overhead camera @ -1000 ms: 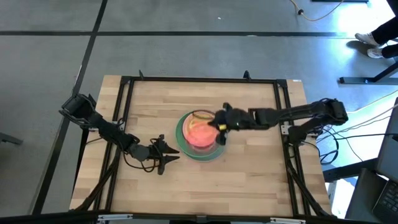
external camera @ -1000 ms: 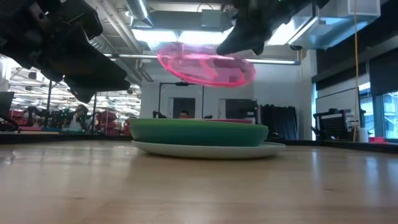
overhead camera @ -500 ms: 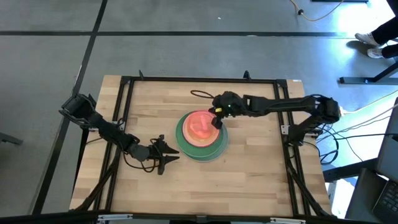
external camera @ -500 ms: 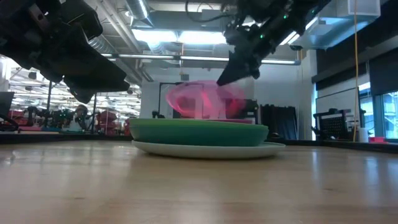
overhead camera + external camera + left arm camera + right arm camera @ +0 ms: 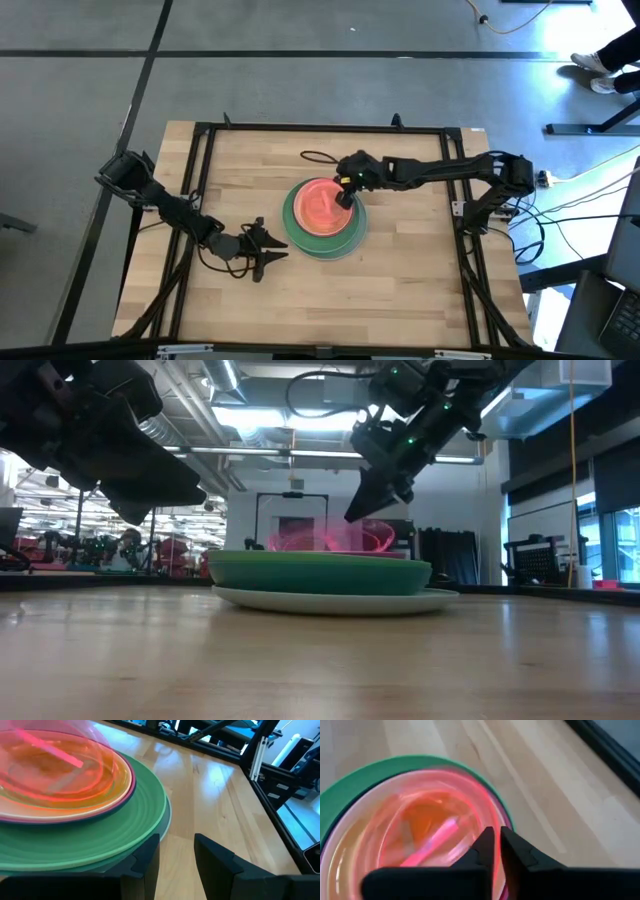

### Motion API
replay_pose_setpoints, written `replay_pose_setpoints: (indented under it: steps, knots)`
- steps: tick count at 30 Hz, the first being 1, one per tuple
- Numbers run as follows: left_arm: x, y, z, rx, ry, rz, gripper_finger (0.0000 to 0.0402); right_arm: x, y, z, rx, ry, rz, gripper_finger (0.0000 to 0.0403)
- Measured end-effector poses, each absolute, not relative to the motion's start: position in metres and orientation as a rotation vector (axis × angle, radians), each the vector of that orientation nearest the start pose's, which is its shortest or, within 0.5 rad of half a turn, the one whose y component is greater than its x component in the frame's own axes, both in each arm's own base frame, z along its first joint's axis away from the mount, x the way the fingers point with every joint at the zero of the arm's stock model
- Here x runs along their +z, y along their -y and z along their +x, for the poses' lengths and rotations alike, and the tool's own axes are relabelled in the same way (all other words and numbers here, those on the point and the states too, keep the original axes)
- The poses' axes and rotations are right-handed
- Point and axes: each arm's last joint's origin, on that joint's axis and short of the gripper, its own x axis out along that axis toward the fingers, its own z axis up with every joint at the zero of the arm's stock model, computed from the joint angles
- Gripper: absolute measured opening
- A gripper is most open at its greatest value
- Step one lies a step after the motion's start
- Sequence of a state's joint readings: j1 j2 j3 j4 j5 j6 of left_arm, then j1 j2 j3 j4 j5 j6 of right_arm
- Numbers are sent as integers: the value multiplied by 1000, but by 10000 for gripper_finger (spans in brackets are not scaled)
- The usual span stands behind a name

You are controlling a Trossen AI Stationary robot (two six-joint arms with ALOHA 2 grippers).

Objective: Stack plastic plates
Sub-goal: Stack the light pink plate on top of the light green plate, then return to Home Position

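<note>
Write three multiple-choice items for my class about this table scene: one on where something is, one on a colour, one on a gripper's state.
1. Where does the stack of plates stand?
A. near the middle of the table
B. at the table's left edge
C. on the floor

2. What colour is the topmost plate?
A. black
B. translucent pink
C. white

3. How are the fingers of the left gripper?
A. shut on a plate
B. holding a cable
C. open, holding nothing

Answers:
1. A, the high view shows the stack near the centre of the wooden table.
2. B, it glows pink above the large green plate.
3. C, the left wrist view shows a gap between its fingers, with the gripper beside the stack.

The right gripper is at the top plate's rim.
</note>
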State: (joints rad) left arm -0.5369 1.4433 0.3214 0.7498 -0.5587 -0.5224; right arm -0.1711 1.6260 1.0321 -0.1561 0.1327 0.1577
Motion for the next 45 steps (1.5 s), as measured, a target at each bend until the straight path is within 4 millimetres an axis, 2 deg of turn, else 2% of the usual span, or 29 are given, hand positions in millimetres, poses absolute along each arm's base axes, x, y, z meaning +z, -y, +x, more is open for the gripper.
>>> replay_pose_setpoints:
  steps: [7, 10, 14, 17, 19, 25, 32, 36, 42, 45]
  knots:
    - [139, 104, 209, 99, -297, -297, 115, 219, 62, 335, -347, -734, 151, 97]
    - [148, 100, 209, 60, -272, -271, 115, 242, 60, 330, -329, -710, 107, 115]
    - [168, 89, 207, 25, -214, -236, 115, 275, 49, 313, -298, -623, 76, 122]
    - [184, 77, 201, 48, -185, -184, 115, 291, 40, 296, -272, -583, 55, 122]
    - [191, 68, 197, 82, -179, -147, 111, 295, 35, 286, -256, -577, 41, 122]
    - [207, 46, 179, 144, -194, -56, 72, 280, 24, 255, -224, -578, -2, 122]
    - [216, 37, 160, 144, -171, 29, 9, 252, 21, 220, -209, -462, 6, 116]
    - [204, 34, 149, 141, -149, 41, 4, 240, 19, 197, -211, -386, 11, 84]
    - [183, 23, 133, 110, -74, 8, 2, 230, 15, 165, -155, -251, 23, 13]
    - [175, 15, 127, 128, -45, -4, 1, 223, 14, 152, -140, -195, 21, 7]
